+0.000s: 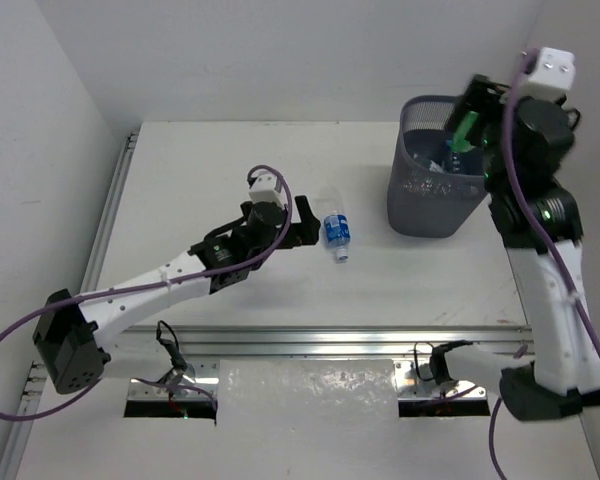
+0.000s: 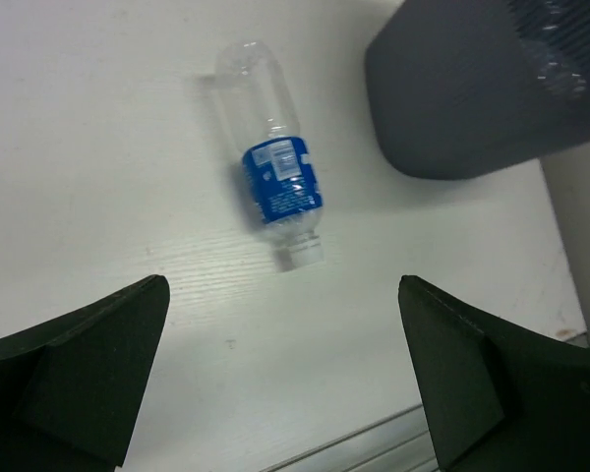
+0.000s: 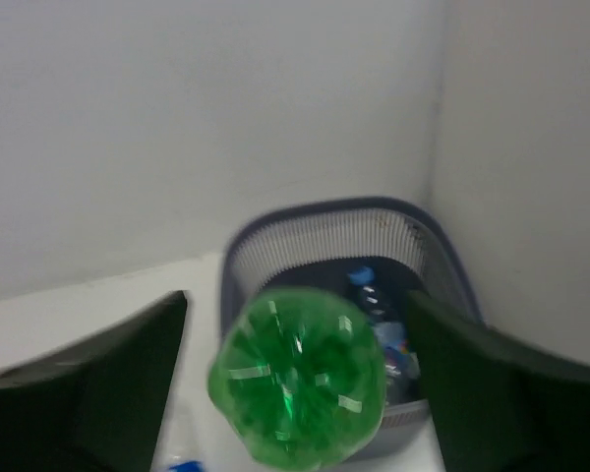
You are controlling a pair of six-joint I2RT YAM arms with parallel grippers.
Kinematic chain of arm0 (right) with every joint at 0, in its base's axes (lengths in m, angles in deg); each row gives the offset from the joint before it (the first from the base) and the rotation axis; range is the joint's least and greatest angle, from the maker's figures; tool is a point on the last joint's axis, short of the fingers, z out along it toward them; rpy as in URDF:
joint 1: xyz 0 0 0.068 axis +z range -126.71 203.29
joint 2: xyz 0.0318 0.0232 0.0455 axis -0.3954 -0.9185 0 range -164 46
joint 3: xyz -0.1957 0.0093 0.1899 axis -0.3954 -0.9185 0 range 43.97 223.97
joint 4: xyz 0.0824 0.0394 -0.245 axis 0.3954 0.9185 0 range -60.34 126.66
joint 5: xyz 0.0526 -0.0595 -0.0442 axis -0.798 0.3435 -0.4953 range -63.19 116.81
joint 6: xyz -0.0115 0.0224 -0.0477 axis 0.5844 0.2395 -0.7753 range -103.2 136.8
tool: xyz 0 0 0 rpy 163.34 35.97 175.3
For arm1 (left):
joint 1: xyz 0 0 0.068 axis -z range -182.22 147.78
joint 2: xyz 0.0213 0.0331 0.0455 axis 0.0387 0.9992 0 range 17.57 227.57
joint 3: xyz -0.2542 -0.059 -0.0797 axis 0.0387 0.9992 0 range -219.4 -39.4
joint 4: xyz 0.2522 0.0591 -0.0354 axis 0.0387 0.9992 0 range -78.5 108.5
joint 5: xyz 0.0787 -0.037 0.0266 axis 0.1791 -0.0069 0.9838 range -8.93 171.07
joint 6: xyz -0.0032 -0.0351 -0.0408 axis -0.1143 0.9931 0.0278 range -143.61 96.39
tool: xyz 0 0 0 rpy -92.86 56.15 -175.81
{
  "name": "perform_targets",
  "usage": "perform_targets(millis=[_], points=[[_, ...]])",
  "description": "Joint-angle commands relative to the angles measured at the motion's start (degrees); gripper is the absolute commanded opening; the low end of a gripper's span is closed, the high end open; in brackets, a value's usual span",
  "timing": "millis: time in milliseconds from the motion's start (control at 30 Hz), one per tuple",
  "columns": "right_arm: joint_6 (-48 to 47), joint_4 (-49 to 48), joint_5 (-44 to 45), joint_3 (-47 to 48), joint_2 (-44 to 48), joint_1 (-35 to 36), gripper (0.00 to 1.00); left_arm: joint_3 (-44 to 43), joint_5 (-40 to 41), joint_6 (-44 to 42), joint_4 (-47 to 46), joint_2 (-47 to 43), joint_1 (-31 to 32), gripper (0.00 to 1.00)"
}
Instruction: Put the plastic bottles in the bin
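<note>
Green bottle (image 3: 297, 379) between parted right fingers (image 3: 98, 393), over bin (image 3: 275, 236) — blue-label bottle (image 2: 275, 187) on worktop (image 2: 88, 147) ahead of parted left fingers (image 2: 79, 374).

Right wrist: green bottle (image 3: 297, 379) blurred, only one round end showing, the rest out of sight behind it. It hides the bin's (image 3: 315, 236) near rim and part of the inside. The bottles inside (image 3: 369, 295) smeared; count unclear. Left wrist: bin cut off top and right.

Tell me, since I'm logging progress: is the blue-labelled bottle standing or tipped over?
Tipped over: the blue-labelled bottle lies on its side on the table, outside the bin.
</note>
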Motion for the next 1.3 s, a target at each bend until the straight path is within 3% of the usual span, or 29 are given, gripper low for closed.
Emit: perform_targets(millis=[0,67,200,333,400,567,833,1033,1100,1167,1200,1233,1267], points=[[-5.7,5.0,9.4,4.3,-10.5,-1.1,0.99,-5.7,-1.4,4.1,2.1,3.5,-2.4,1.0],[-4.6,9.2,8.0,10.3,-14.7,-1.1,0.99,-11.8,0.6,7.8,8.1,7.7,-2.7,1.0],[-2.3,12.5,4.8,16.6,-17.3,-1.0,0.99,-16.5,12.1,18.7,26.9,9.2,-3.3,1.0],[3.1,12.2,-18.0,15.3,-15.3,0.3,0.99,-16.8,18.0,26.9,38.1,3.7,-4.1,1.0],[3.6,12.9,-24.5,14.2,-17.4,4.9,0.99,-15.0,20.2,28.4,40.5,0.2,-4.1,1.0],[4.3,14.2,-21.2,8.6,-24.0,15.2,0.99,-12.5,21.5,25.8,44.5,-12.5,-4.1,1.0],[7.1,3.1,-15.8,-4.0,-39.8,16.2,0.99,-7.1,18.9,8.2,39.1,-27.0,-4.1,1.0],[7.0,2.1,-16.6,-1.6,-52.6,16.1,0.96,0.1,17.1,2.3,34.3,-34.0,-4.1,1.0],[7.6,1.8,-18.0,-1.3,-55.5,16.1,0.81,2.3,17.0,1.8,31.8,-35.0,-4.1,1.0],[7.5,1.8,-17.5,-1.2,-54.8,16.1,0.59,3.2,16.7,1.2,31.0,-34.7,-4.1,1.0],[6.9,1.9,-17.6,-1.3,-53.8,16.3,0.25,3.3,16.4,0.6,31.0,-34.3,-4.1,1.0],[6.3,2.0,-18.0,-1.4,-51.9,16.6,0.11,3.1,16.4,0.5,31.2,-34.1,-4.1,1.0],[4.8,0.4,-17.2,-2.0,-46.4,17.1,0.08,3.0,16.5,0.4,31.7,-33.7,-4.1,1.0]])
